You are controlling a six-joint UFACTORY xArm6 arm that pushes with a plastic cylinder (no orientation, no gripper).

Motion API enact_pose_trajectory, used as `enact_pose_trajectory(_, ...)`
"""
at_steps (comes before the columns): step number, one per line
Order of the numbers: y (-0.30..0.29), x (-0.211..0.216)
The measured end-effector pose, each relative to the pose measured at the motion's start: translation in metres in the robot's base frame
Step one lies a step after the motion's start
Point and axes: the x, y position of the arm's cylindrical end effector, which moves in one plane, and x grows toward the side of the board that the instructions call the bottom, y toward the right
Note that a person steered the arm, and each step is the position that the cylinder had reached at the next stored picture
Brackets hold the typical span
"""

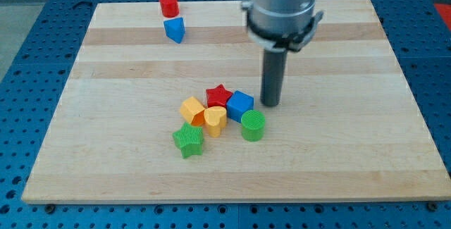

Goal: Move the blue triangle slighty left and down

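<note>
The blue triangle (175, 29) stands near the view's top left of the wooden board (338, 151), just below a red cylinder (168, 5) and touching or nearly touching it. My tip (271, 103) rests on the board near the centre, far to the right of and below the blue triangle. It stands just right of a blue cube (239, 105) in a cluster of blocks.
The cluster left of my tip holds a red star (219, 94), the blue cube, a green cylinder (253, 125), an orange hexagon-like block (192, 109), a yellow heart (215, 120) and a green star (188, 140).
</note>
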Motion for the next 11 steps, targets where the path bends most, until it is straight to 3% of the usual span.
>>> enact_pose_trajectory(1, 0.013, -0.082)
enact_pose_trajectory(2, -0.017, -0.162)
enact_pose_trajectory(3, -0.077, -0.196)
enact_pose_trajectory(5, -0.186, -0.147)
enact_pose_trajectory(6, -0.220, -0.166)
enact_pose_trajectory(7, -0.231, -0.203)
enact_pose_trajectory(8, -0.269, -0.203)
enact_pose_trajectory(9, -0.306, -0.191)
enact_pose_trajectory(10, -0.309, -0.150)
enact_pose_trajectory(11, -0.306, -0.146)
